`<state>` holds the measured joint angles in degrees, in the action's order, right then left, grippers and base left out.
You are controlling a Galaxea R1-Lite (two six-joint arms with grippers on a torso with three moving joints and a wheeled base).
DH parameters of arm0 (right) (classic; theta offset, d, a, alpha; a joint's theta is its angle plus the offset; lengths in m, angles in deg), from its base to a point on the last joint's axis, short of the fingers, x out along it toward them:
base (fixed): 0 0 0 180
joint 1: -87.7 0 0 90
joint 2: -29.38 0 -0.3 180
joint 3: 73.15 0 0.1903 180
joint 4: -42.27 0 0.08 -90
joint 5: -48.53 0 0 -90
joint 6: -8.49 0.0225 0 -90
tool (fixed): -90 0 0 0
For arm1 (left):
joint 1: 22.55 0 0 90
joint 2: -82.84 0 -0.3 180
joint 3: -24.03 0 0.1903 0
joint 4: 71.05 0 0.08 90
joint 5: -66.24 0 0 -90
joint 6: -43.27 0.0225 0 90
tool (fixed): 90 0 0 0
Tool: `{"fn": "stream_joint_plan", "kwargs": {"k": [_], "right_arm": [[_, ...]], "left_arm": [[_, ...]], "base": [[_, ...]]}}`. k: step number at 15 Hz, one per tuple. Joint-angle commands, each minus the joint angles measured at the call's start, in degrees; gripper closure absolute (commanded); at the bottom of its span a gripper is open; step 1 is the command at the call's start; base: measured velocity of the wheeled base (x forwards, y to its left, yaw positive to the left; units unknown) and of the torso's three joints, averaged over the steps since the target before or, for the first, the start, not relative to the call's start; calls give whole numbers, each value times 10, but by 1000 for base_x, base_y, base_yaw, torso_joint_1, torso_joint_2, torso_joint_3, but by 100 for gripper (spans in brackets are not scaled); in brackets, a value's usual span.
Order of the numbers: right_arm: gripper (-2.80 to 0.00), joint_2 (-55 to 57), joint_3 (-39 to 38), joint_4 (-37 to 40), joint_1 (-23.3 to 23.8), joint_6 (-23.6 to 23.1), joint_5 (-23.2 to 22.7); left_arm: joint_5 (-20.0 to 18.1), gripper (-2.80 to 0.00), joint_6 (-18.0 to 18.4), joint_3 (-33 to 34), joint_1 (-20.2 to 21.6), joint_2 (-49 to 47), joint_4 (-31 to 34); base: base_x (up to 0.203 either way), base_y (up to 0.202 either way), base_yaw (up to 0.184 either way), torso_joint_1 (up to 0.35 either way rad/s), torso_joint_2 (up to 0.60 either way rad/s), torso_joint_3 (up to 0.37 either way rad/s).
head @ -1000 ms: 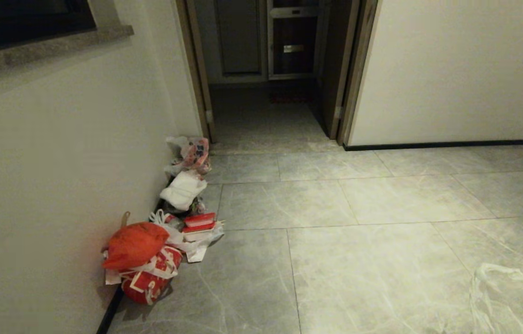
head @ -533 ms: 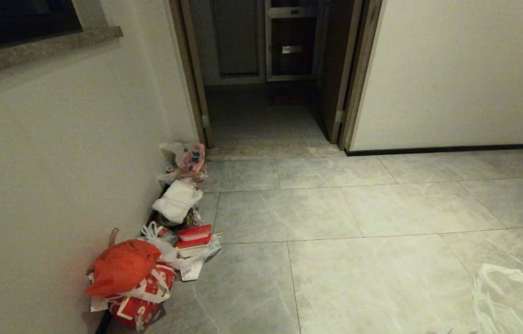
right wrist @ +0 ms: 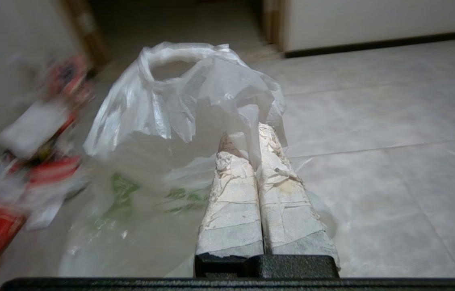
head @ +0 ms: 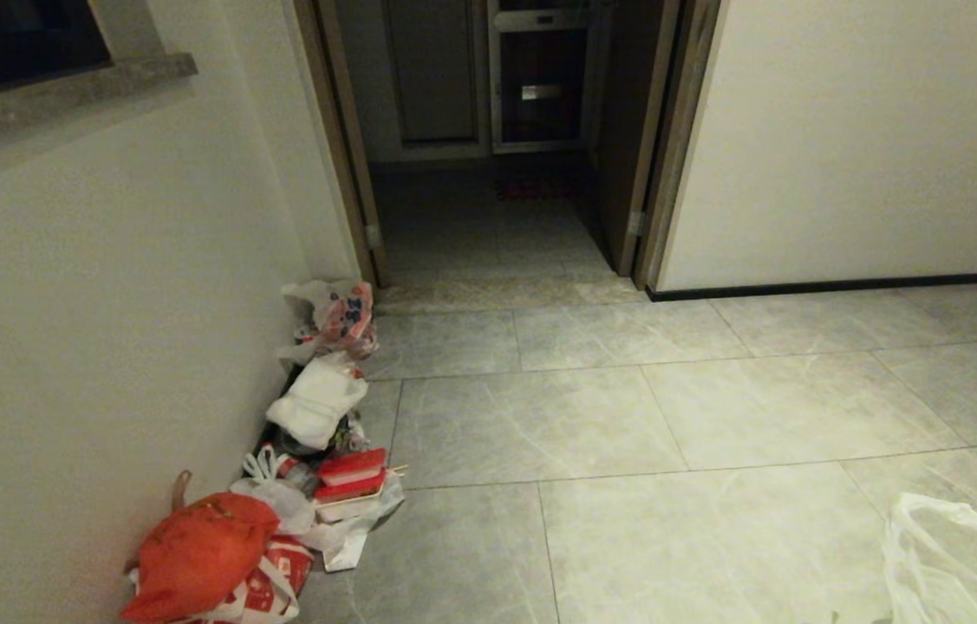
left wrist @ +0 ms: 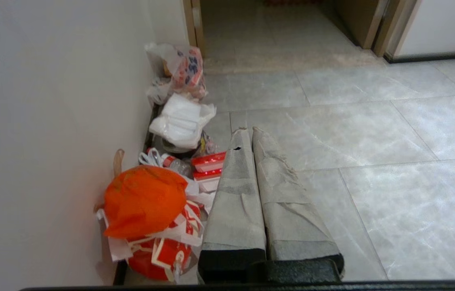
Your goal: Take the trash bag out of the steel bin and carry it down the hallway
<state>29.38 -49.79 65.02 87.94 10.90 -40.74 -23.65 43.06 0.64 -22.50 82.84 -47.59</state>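
Right gripper (right wrist: 247,139) has its fingers pinched on the trash bag (right wrist: 179,97) near its mouth, so it hangs low at the robot's right, off the hallway floor (head: 627,416). Left gripper (left wrist: 247,131) empty, fingers pressed together. Steel bin not visible.

**Grey marble, orange plastic, green print**

My right gripper (right wrist: 247,139) is showing off-white, stained tape wrapping over a black base, and it is pinching the trash bag (right wrist: 179,101), which is looking translucent whitish with green printing low on its side. My left gripper (left wrist: 247,131) is wearing grey, frayed wrapping, also on black. The hallway (head: 592,425) floor is gleaming in grey tiles veined with pale marbling; its walls are reading off-white, edged by a dark baseboard (head: 843,286) and brown door frames (head: 670,147). Against the wall, an orange bag (head: 198,555) is sitting on a red sack with white lettering (head: 267,589), near red-lidded boxes (head: 352,472) and a white bundle (head: 316,400).
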Motion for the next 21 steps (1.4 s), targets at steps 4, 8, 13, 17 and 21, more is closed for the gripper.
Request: {"fn": "stream_joint_plan", "kwargs": {"k": [4,8,13,17,21], "right_arm": [[0,0,0,-1,1,0,0],[0,0,0,-1,1,0,0],[0,0,0,-1,1,0,0],[0,0,0,-1,1,0,0],[0,0,0,-1,1,0,0]], "left_arm": [[1,0,-1,1,0,-1,0],[1,0,-1,0,0,-1,0],[1,0,0,1,0,-1,0],[1,0,0,1,0,-1,0],[0,0,0,0,0,-1,0]], "base": [[181,0,-3,1,1,2],[184,0,-2,4,-2,2],[184,0,-2,2,0,2],[185,0,0,0,3,4],[188,0,-2,2,2,4]]}}
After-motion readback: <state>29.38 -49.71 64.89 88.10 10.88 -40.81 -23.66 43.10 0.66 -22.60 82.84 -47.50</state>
